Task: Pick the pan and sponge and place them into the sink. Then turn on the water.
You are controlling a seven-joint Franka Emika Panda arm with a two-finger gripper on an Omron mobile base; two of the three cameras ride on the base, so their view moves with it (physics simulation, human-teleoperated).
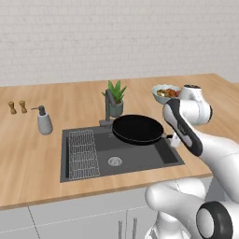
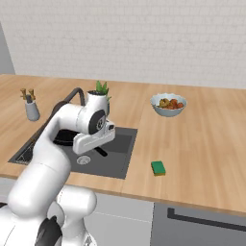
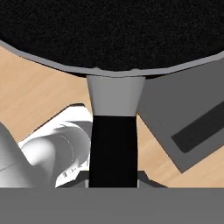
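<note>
Right now the pan (image 1: 137,129) is hanging over the far right part of the sink (image 1: 84,173), its black bowl level and raised above the basin, not yet resting on the bottom. Its short handle (image 3: 114,148) is pointing right and toward the near side, straight back into the jaws, which are clamping shut on it; in the hand view the handle is running up the middle from the gripper (image 3: 114,183) to the pan's rim. So the pan's long axis is lying in line with the hand, with the bowl beyond the jaws toward the faucet (image 1: 109,106) and the plant (image 1: 115,98). Lowering it looks like the step in hand, and the bowl seems to be clear of the wire rack (image 1: 83,153) on the left side of the basin. The sponge (image 2: 158,167) is lying on the table to the right of the sink, near the front edge, well apart from the pan. A bowl of fruit (image 2: 168,104) is sitting farther back on the table.
</note>
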